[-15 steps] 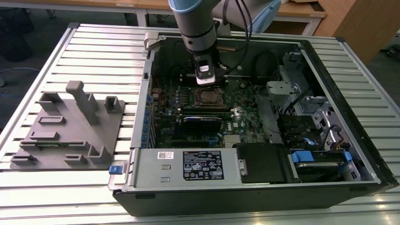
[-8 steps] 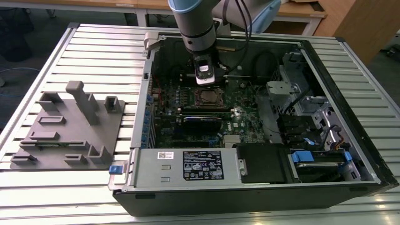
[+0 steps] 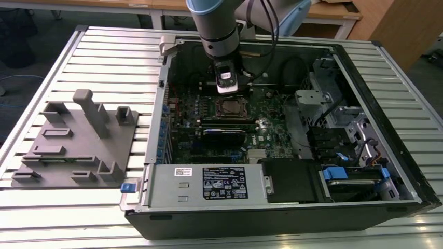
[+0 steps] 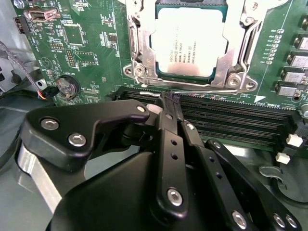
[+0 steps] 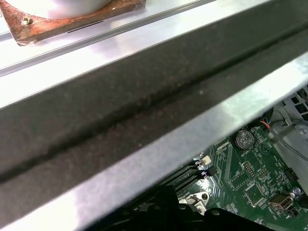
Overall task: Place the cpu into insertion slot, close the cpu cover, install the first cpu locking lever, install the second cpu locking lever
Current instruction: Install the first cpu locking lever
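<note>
The exterior view looks down from high on the near side over the whole surface (image 3: 104,57) and the open computer case (image 3: 277,220). The second wrist view sits close behind the end effector (image 4: 171,102), facing the motherboard (image 4: 96,43). The first wrist view skims close over the case edge (image 5: 144,110). Both wrist views share the coin battery (image 4: 67,85) (image 5: 245,139).

On the worktop (image 3: 111,57) the open computer case (image 3: 277,224) lies to the exterior view's right of the fixture block (image 3: 76,150), and inside it the cpu (image 4: 187,41) sits in the insertion slot (image 3: 219,109) on the motherboard (image 4: 86,29), framed by the cpu cover (image 4: 139,48), with the power supply box (image 3: 207,182) along the case wall nearest the exterior camera.
</note>
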`<state>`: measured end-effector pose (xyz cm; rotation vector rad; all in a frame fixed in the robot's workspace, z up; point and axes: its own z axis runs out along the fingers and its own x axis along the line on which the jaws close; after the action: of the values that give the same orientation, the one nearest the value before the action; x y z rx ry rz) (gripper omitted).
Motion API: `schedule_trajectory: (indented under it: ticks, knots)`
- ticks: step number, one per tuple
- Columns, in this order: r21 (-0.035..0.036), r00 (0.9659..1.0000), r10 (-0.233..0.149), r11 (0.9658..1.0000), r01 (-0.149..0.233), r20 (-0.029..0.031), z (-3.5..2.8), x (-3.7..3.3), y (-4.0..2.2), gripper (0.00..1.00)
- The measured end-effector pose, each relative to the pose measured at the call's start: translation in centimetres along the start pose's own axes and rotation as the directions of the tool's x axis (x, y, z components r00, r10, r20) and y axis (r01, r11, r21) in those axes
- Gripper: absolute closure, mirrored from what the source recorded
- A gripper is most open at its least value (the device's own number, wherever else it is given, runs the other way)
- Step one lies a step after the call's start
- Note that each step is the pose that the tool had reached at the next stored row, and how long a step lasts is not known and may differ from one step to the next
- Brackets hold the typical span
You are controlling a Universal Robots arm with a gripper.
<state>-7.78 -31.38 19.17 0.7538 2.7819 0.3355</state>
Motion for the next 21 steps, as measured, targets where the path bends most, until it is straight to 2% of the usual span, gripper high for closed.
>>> schedule_trajectory:
  ticks: [3,6,8,12,13,16,21]
  knots:
    - [0.0008,1.0,0.0,1.0,0.0,0.0003,0.01,-0.02,0.02,0.89]
    - [0.0055,1.0,-0.002,1.0,0.002,0.003,0.05,-0.16,0.09,0.89]
    - [0.0119,1.0,-0.004,0.9999,0.004,0.0066,0.08,-0.22,0.11,0.89]
    - [0.0325,0.9998,-0.011,0.9994,0.011,0.0176,0.08,-0.27,0.12,0.89]
    - [0.0345,0.9997,-0.012,0.9993,0.011,0.0189,0.1,-0.27,0.11,0.89]
    - [0.0368,0.9997,-0.013,0.9993,0.012,0.0199,0.19,-0.25,0.08,0.89]
    - [0.0364,0.9997,-0.013,0.9993,0.012,0.02,0.22,-0.24,0.08,0.89]
